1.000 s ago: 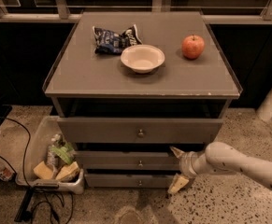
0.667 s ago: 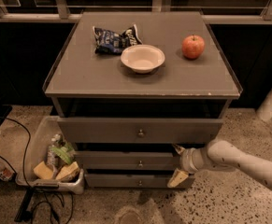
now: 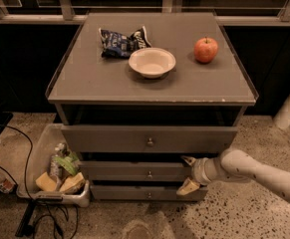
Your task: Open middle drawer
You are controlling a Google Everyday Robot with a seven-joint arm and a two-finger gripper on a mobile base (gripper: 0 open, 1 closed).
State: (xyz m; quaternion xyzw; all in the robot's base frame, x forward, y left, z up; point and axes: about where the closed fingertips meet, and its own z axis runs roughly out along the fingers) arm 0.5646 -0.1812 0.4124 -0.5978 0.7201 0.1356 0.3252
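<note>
The middle drawer (image 3: pixel 129 172) sits between the taller top drawer (image 3: pixel 114 139) and the bottom drawer (image 3: pixel 134 192). Its front looks no further out than a second ago, so the pull has probably not begun. What has changed is small: the gripper (image 3: pixel 183 175) has crept a little to the left and now sits at the right end of that front, well to the right of the knob (image 3: pixel 149 174). Its fingers (image 3: pixel 189 186) are spread wide, one above and one below the panel's edge, holding nothing. I judge this to be the closing-in step before a grasp or hook.

The drawer front is a low, wide, grey-brown panel with a small round brass knob at its centre.

On the cabinet's top surface (image 3: pixel 94 83) lie a white bowl (image 3: pixel 152 61), a red apple (image 3: pixel 206 50) and a dark snack bag (image 3: pixel 122 41). A bin (image 3: pixel 40 156) of packets stands on the floor to the left.
</note>
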